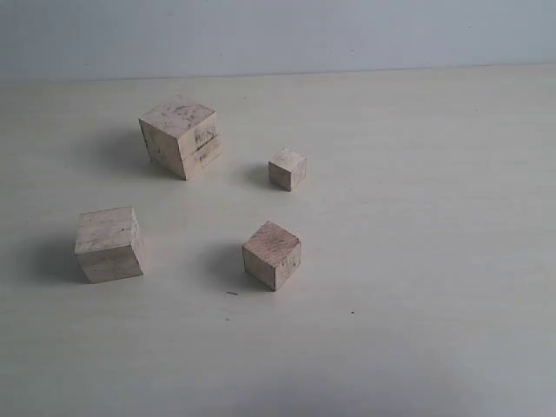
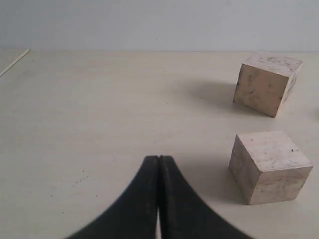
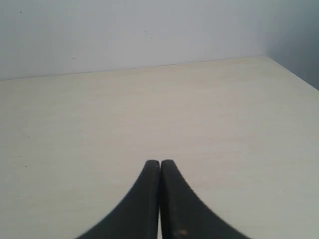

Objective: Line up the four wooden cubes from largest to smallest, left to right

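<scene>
Four pale wooden cubes stand apart on the table in the exterior view. The largest cube [image 1: 181, 136], with dark smudges, is at the back left. The second-largest cube [image 1: 109, 244] is at the front left. A mid-sized cube [image 1: 272, 254] sits near the middle front, and the smallest cube [image 1: 287, 168] behind it. Neither arm shows in the exterior view. My left gripper [image 2: 158, 158] is shut and empty; its wrist view shows the second-largest cube [image 2: 269, 165] and the largest cube [image 2: 266, 83] off to one side. My right gripper [image 3: 160, 162] is shut, with no cube in its view.
The light tabletop [image 1: 417, 217] meets a pale wall at the back. In the right wrist view the table's corner edge [image 3: 291, 72] shows. A thin pale stick or edge [image 2: 14, 62] lies far off in the left wrist view.
</scene>
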You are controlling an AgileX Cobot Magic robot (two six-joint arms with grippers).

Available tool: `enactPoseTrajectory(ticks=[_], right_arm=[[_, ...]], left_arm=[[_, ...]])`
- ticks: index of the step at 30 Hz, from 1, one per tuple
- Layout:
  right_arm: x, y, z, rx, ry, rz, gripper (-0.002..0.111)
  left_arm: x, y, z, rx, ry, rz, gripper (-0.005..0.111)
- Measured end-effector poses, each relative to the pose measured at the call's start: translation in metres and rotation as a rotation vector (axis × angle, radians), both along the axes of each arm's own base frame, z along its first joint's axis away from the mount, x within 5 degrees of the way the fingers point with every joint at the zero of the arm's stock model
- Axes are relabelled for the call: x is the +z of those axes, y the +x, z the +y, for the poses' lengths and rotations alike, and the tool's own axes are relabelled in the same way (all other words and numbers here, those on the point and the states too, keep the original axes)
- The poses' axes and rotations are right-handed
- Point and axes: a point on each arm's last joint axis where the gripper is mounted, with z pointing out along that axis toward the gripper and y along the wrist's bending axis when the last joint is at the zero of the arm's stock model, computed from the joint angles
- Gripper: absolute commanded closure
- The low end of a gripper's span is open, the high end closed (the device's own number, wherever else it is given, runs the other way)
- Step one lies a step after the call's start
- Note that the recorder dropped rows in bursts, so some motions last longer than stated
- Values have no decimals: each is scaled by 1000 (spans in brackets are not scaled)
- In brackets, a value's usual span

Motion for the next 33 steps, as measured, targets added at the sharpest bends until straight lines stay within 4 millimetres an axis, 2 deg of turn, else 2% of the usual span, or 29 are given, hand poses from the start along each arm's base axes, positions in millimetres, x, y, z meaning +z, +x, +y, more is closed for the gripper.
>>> enactPoseTrajectory(ticks=[16,23,33], right_arm=[[2,1,0,-2,-1,-28,108],[34,2,-2,-22,30,-379,108],[65,-7,-5,-52,70,-730,108]], left_arm=[[0,0,0,0,0,0,107],[0,0,0,0,0,0,107],[0,0,0,0,0,0,107]])
